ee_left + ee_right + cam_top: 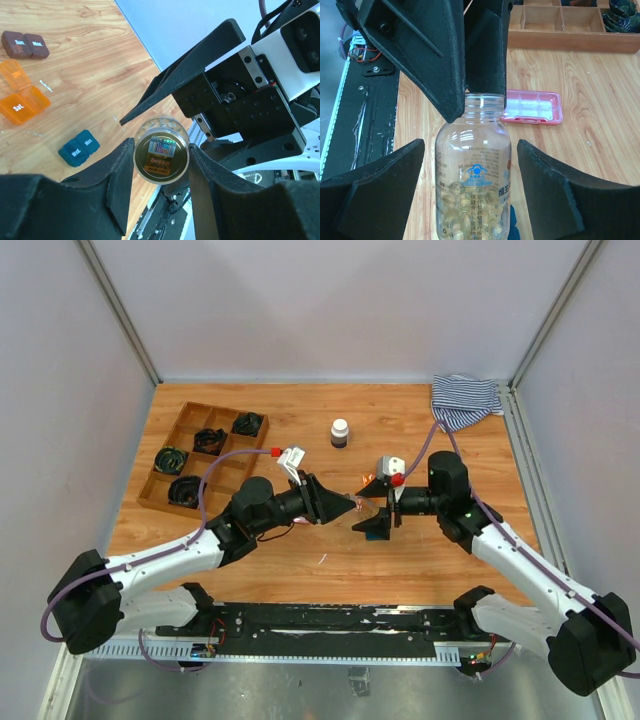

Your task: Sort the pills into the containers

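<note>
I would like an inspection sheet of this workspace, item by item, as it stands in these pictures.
Surface: wooden table, light grain.
Job's things: clear pill bottle, cap on it, pills inside; pink case, orange cases, teal case, brown case on the table.
Clutter: wooden tray with black coils; small white-capped bottle; striped cloth.
Grippers: left gripper shut on the bottle's neck; right gripper open, astride it, not touching.
Cables: purple cables along both arms.
Surroundings: pale walls, metal frame.

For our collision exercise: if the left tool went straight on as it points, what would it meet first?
Probably the right tool, facing it: the bottle held by the left tool lies between its open fingers.
</note>
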`<action>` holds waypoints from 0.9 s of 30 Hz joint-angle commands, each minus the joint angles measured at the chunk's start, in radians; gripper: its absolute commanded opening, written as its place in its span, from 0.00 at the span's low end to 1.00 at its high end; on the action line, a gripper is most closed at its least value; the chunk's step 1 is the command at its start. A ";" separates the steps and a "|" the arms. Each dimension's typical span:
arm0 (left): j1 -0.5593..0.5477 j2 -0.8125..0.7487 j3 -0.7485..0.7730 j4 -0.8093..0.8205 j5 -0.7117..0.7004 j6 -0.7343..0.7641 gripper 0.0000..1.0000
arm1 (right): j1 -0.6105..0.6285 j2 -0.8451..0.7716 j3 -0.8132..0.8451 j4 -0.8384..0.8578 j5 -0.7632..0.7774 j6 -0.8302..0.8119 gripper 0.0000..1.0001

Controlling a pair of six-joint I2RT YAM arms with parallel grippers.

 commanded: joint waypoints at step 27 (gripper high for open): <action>-0.014 -0.059 0.012 0.054 0.001 0.008 0.29 | 0.043 0.018 0.034 -0.090 -0.023 -0.090 0.03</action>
